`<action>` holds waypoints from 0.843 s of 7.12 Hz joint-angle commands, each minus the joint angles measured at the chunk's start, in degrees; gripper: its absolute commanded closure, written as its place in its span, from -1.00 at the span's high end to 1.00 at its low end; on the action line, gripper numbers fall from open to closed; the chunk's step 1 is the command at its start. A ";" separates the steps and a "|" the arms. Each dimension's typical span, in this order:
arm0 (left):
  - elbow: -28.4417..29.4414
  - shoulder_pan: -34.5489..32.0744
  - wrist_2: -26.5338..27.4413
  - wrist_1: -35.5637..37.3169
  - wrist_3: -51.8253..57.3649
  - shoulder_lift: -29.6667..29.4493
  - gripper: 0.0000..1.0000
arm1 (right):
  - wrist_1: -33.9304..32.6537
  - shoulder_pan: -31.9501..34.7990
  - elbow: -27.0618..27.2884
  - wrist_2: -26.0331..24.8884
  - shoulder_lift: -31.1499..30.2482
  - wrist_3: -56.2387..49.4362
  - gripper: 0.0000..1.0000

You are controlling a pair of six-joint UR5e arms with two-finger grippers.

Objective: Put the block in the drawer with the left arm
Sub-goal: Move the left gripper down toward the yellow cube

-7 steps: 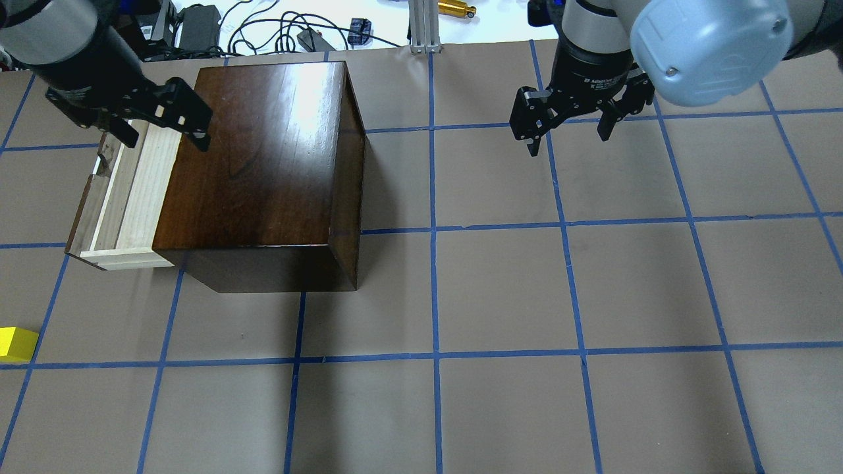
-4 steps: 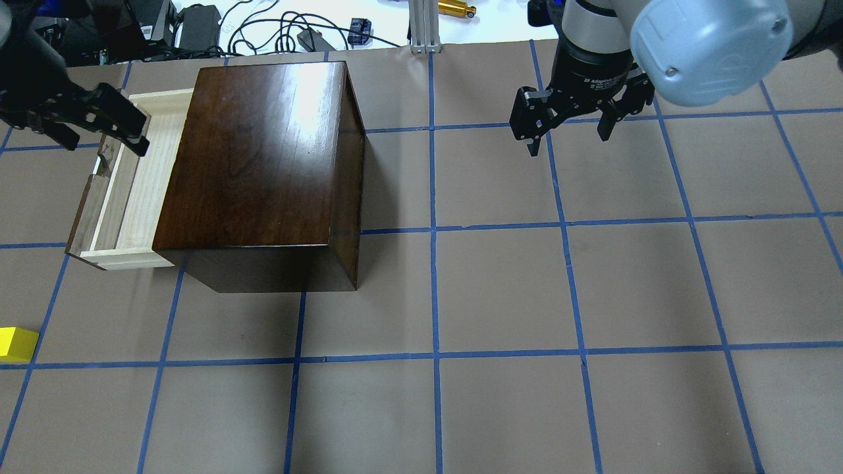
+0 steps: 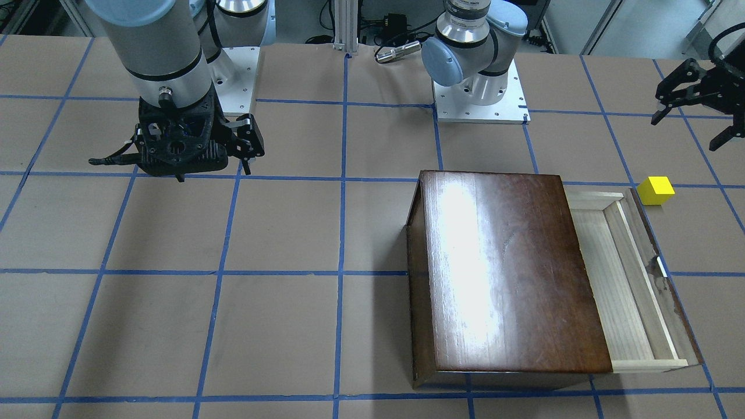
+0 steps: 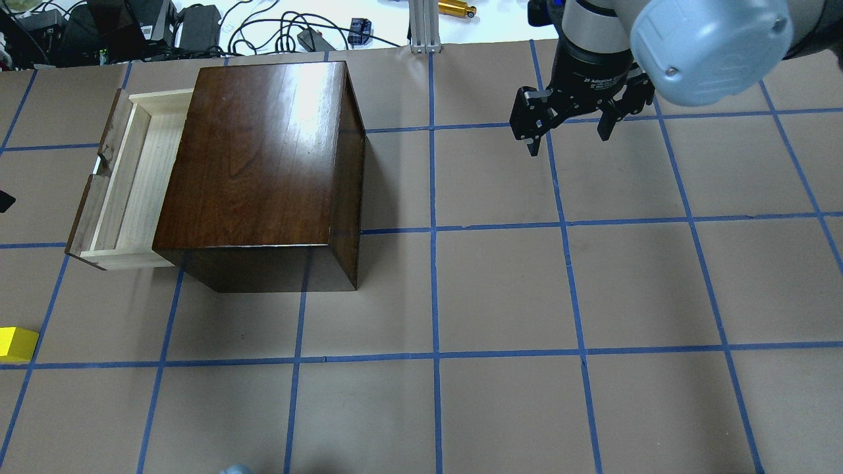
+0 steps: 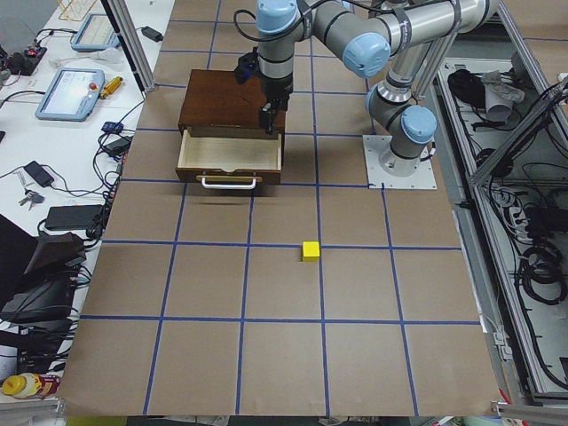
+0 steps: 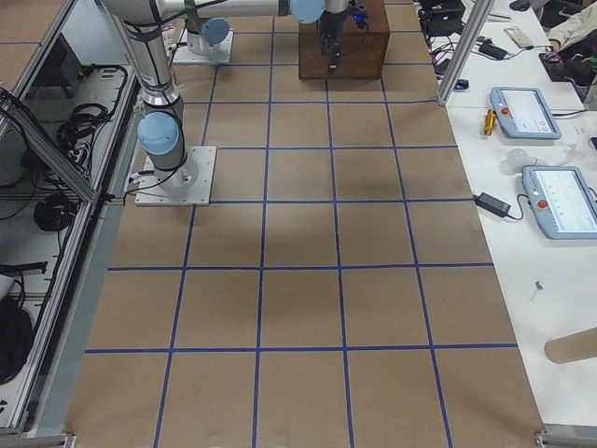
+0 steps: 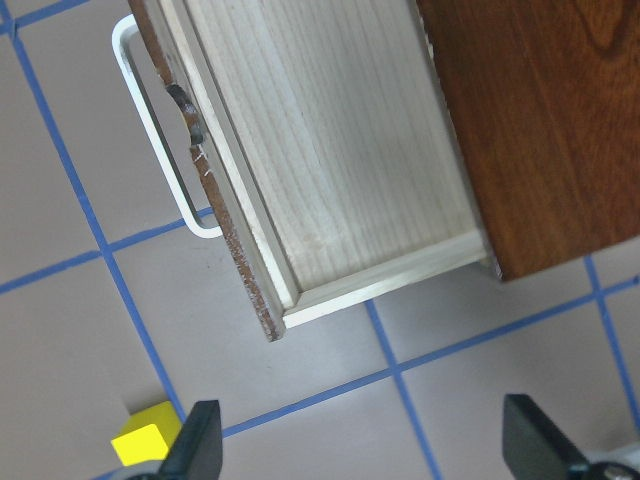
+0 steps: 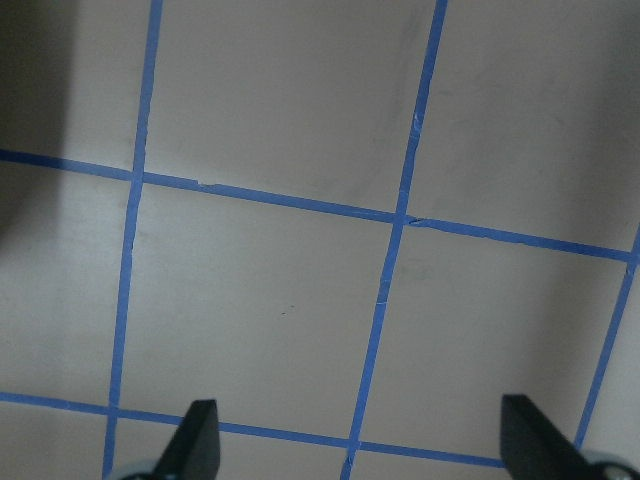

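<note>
The left pincer, spread wide and empty, is hanging over the counter's left end, the yellow block lying below, just off one fingertip.

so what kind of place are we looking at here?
Probably a robotics lab cell: left arm and right arm bolted to a table gridded in blue tape, with teach pendants on a side bench.
</note>
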 commanded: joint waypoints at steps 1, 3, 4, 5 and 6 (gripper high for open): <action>-4.14 10.34 0.32 1.75 20.93 -1.69 1.00 | 0.00 0.00 0.00 0.00 0.00 0.05 1.00; -8.61 14.16 4.88 9.71 39.65 -4.67 1.00 | 0.00 0.00 0.00 0.00 0.00 -0.04 1.00; -11.69 15.39 7.85 15.93 47.22 -6.43 1.00 | 0.00 0.00 0.00 0.00 0.00 0.05 1.00; -14.94 15.40 12.32 23.91 53.82 -8.97 1.00 | 0.00 0.00 0.00 0.00 0.00 -0.04 1.00; -17.84 15.49 12.54 30.78 59.63 -10.65 1.00 | 0.00 0.00 0.00 0.00 0.00 0.05 1.00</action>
